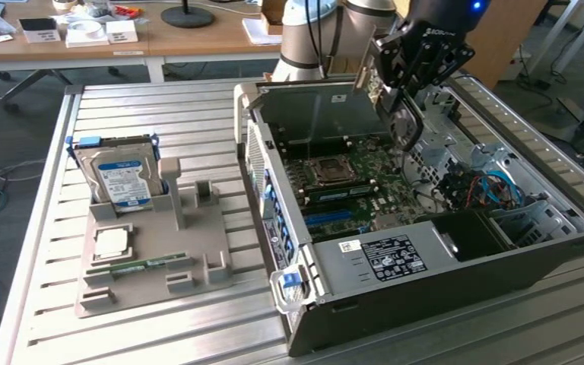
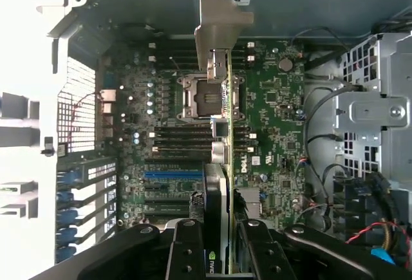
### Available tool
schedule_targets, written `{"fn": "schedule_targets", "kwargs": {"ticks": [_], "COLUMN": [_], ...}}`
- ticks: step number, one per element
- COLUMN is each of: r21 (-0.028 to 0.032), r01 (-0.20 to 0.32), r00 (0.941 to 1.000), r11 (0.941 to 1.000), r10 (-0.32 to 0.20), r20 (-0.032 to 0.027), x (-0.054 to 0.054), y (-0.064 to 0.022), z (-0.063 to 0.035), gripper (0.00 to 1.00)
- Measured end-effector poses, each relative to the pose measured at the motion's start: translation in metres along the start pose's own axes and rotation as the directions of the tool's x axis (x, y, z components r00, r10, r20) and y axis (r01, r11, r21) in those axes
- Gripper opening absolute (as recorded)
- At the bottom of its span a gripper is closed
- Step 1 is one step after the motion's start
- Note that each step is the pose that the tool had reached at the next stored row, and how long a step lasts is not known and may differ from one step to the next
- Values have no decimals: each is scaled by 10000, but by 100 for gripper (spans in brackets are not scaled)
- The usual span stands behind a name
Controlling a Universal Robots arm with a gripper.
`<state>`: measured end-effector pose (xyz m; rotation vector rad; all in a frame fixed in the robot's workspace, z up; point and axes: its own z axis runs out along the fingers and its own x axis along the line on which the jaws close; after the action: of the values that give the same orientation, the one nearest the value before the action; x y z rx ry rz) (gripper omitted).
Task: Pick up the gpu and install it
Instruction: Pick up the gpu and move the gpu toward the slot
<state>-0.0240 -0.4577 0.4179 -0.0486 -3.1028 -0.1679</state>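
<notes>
Upper right of the exterior view, over the open computer case [image 1: 394, 304]: the fingers [image 1: 398, 76] are clamped narrow on the gpu [image 1: 407, 129], one on each flat face. The card is held on edge, long side pointing down into the case. From this side the gpu reads as a thin flat board, with a dark rounded face toward the camera and a tan strip along its upper edge by the fingers. In the wrist view the gpu [image 2: 222, 190] is seen edge-on. It shows as a very thin yellow-green line with a dark fan shroud on one face, a small green logo close to the fingers [image 2: 185, 251], and a bent grey metal bracket [image 2: 217, 29] at the far end. Beneath it lies the green motherboard [image 2: 277, 112], with the card's line running across the CPU socket [image 2: 203, 96] and the black memory slots [image 2: 180, 140]. Contact between card and board: cannot tell. Lower left of the exterior view, on the slatted metal counter [image 1: 150, 106]: a grey holder tray [image 1: 150, 285] with a silver hard drive [image 1: 119, 179] standing upright in it, plus a square processor [image 1: 112, 243] and a narrow green memory stick [image 1: 134, 266] lying flat. All three are well apart from the case.
</notes>
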Motion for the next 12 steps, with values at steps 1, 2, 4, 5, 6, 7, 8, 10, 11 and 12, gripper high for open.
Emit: {"fn": "schedule_targets", "kwargs": {"ticks": [1, 2, 4, 5, 6, 7, 8, 10, 11, 12], "r21": [-3, -4, -4, -4, -1, 1, 2, 4, 3, 3], "r01": [3, 10, 40, 72, 113, 156, 198, 283, 303, 304], "r00": [10000, 10000, 10000, 10000, 9999, 9999, 9998, 9995, 9994, 9994], "r11": [10000, 10000, 10000, 10000, 9999, 9999, 9998, 9996, 9995, 9995], "r10": [-3, -10, -40, -72, -113, -156, -198, -283, -303, -304], "r20": [0, -1, -4, -5, 5, 29, 66, 154, 189, 192], "x": [-28, -54, -97, -110, -114, -115, -116, -117, -117, -117], "y": [1, 2, 3, 4, 4, 3, 3, 3, 3, 3], "z": [0, -1, 0, 0, 1, 3, 4, 7, 8, 9], "gripper": [27, 27, 27, 27, 27, 27, 27, 27, 27, 27]}}
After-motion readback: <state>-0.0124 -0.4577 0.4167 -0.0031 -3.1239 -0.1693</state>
